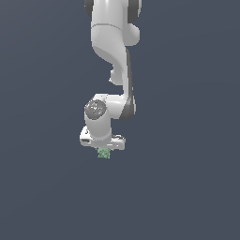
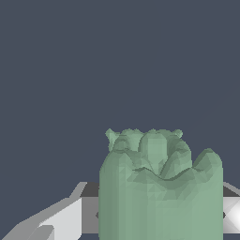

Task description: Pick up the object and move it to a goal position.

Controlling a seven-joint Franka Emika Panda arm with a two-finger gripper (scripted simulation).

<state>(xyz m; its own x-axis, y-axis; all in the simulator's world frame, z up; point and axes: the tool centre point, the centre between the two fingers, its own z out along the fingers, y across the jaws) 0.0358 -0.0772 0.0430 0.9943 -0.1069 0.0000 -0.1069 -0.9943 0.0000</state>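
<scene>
The gripper point(image 1: 103, 151) appears closed on the object point(image 1: 103, 153) between its fingers — small, likely light, rigid, bumpy-sided — best held mid-body.

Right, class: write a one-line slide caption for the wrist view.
Close-up of a pale green, lumpy figurine-like object sitting between the white gripper's fingers against a plain dark grey-blue background.

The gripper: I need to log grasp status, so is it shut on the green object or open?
Shut on it, apparently: the green object sits between the gripper's fingers, protruding just beneath the hand.
</scene>
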